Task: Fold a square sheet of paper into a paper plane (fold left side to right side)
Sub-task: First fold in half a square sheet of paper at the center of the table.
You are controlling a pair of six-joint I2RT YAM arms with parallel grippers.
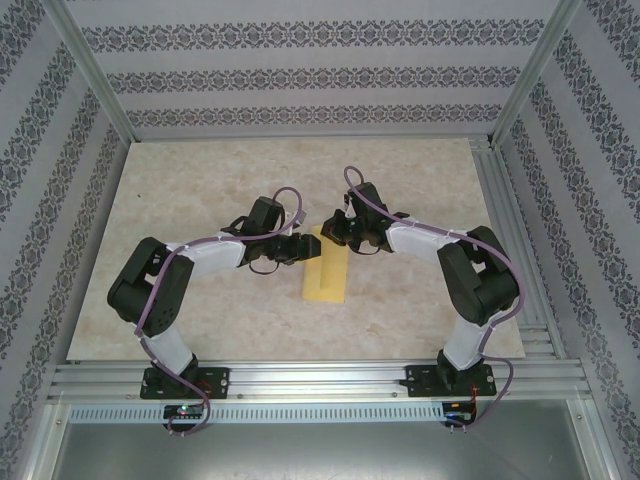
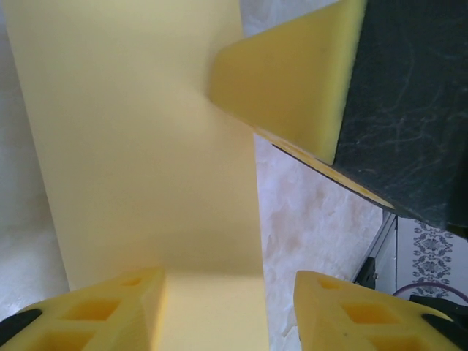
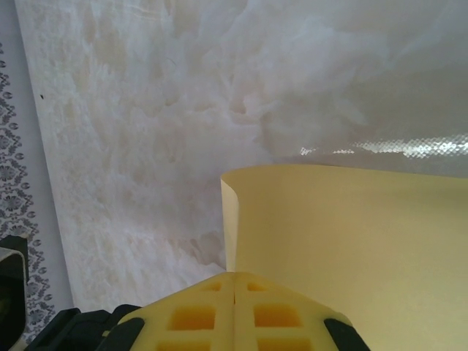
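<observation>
The square sheet of paper (image 1: 325,275) lies folded into a narrow yellow-orange strip in the middle of the table. Its far end lifts toward my right gripper (image 1: 335,226). In the right wrist view the right gripper (image 3: 234,276) is shut, with the paper's (image 3: 351,248) curled double edge running into the seam between its fingertips. My left gripper (image 1: 300,250) stands at the strip's left side. In the left wrist view the left gripper (image 2: 230,307) is open low over the paper (image 2: 131,146), one finger above the sheet, the other above bare table. The right gripper's finger (image 2: 292,80) touches the paper's far edge.
The sheet rests on a pale marbled table top (image 1: 420,190). Aluminium rails (image 1: 520,260) run along the right side and the near edge, and patterned walls close in the back and sides. Both arms bend inward, so their wrists stand close together over the paper.
</observation>
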